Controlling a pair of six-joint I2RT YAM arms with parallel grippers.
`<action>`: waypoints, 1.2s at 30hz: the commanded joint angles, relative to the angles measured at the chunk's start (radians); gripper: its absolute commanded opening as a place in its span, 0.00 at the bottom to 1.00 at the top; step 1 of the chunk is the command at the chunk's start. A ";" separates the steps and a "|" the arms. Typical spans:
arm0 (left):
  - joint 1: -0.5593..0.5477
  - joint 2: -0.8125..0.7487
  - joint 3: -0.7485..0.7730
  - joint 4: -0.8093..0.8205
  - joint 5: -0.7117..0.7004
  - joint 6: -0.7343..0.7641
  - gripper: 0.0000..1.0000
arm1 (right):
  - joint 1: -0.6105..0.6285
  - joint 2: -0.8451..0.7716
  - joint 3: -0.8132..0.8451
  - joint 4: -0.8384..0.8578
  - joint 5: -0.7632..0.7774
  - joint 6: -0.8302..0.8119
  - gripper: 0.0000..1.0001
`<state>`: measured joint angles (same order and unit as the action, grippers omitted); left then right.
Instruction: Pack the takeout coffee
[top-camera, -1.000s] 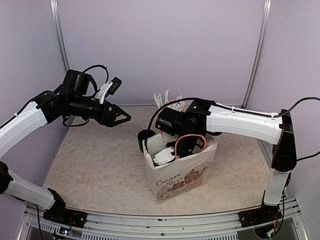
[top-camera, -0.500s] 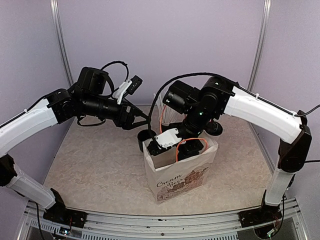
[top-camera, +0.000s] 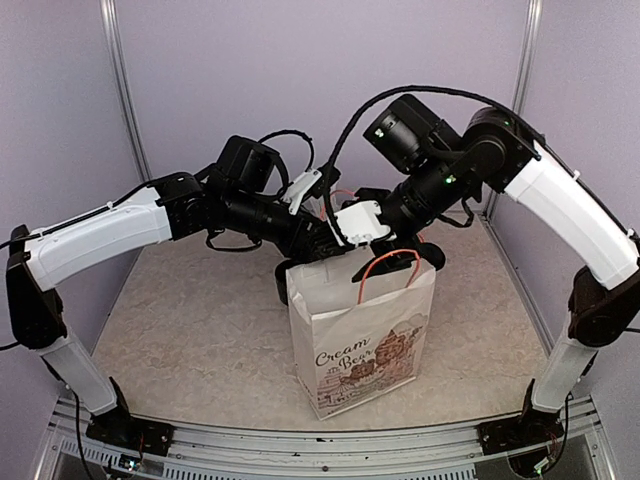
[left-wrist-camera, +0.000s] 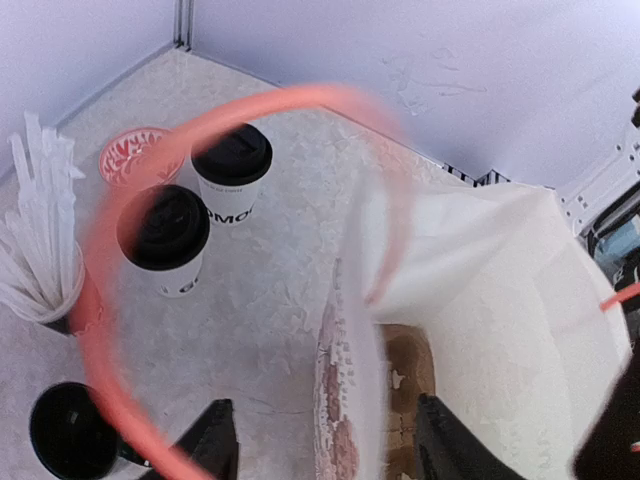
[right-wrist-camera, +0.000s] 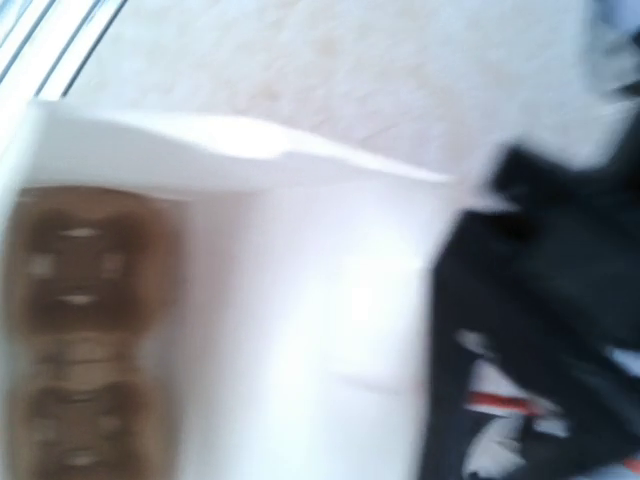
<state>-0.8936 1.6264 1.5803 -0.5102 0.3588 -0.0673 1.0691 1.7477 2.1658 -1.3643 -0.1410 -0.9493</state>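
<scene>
Coffee not yet packed: one cup (left-wrist-camera: 232, 178) and the other cup (left-wrist-camera: 165, 235), both lidded in black, are seen on the surface (left-wrist-camera: 290, 250) just beside the paper bag (top-camera: 360, 330), outside its open mouth. A brown cardboard cup carrier is seen inside the bag. The left claw (left-wrist-camera: 330, 445) is held spread astride the bag's rim. The right claw (top-camera: 352, 230) is poised above the bag, its grip blurred beyond telling. Both cups are judged left to load.
</scene>
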 joint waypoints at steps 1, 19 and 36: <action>-0.002 0.033 0.057 -0.023 0.008 0.019 0.45 | -0.050 -0.056 0.092 -0.012 -0.018 -0.005 0.61; 0.020 -0.009 0.115 -0.076 0.009 0.095 0.00 | -0.564 -0.142 -0.098 0.210 -0.267 0.056 0.71; 0.026 0.023 0.184 -0.115 0.027 0.122 0.00 | -0.877 0.100 -0.309 0.262 -0.192 0.112 0.83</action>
<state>-0.8753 1.6337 1.7256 -0.6216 0.3847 0.0311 0.2157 1.7870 1.8313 -1.0470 -0.3569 -0.8375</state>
